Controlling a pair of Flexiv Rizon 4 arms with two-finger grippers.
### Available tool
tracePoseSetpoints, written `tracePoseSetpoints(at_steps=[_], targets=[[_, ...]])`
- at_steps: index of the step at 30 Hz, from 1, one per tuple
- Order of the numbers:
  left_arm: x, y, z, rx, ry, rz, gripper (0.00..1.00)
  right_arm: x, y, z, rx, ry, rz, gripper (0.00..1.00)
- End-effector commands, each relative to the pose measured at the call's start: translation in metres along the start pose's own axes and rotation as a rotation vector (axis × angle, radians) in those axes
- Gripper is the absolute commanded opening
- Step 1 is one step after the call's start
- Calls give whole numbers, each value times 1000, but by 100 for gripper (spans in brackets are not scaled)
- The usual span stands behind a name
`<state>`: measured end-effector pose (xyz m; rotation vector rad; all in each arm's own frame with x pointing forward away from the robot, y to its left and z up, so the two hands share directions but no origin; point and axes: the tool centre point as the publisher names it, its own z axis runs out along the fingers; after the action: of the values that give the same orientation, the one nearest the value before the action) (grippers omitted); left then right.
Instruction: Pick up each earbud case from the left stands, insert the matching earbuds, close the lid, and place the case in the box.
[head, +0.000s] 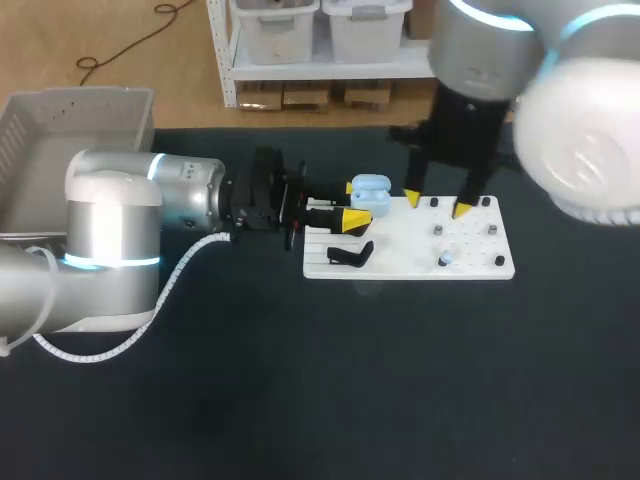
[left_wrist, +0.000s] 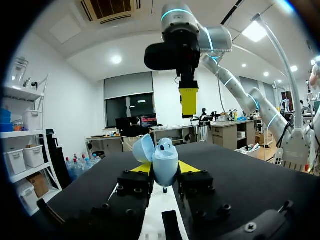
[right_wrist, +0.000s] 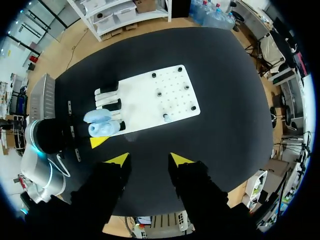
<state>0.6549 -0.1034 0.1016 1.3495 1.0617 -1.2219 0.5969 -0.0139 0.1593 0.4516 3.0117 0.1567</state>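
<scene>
Your left fingers (left_wrist: 189, 168) grip the blue case (left_wrist: 165, 161) from both sides, its lid open, at the 10 o'clock corner of the white board (head: 470, 262) on the bench (head: 400, 380). Your right fingers (head: 412, 200) hang parted and empty over the board's 12 o'clock edge.

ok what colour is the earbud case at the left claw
Pale blue. The earbud case shows best in the left wrist view, lid open.
</scene>
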Motion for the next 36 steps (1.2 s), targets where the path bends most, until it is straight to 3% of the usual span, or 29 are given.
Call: tracePoseSetpoints(at_steps=[1,11,19,36], targets=[[3,0,0,-1,-7,2,0,-4,-14,13,-204,-20,8,48],[3,0,0,-1,-7,2,0,-16,-25,30,-200,-9,28,45],[6,-7,-15,-21,-1,4,0,-23,-26,38,-202,-8,68,47],[12,-20,-31,-25,19,-27,0,-23,-31,89,-129,-18,69,45]])
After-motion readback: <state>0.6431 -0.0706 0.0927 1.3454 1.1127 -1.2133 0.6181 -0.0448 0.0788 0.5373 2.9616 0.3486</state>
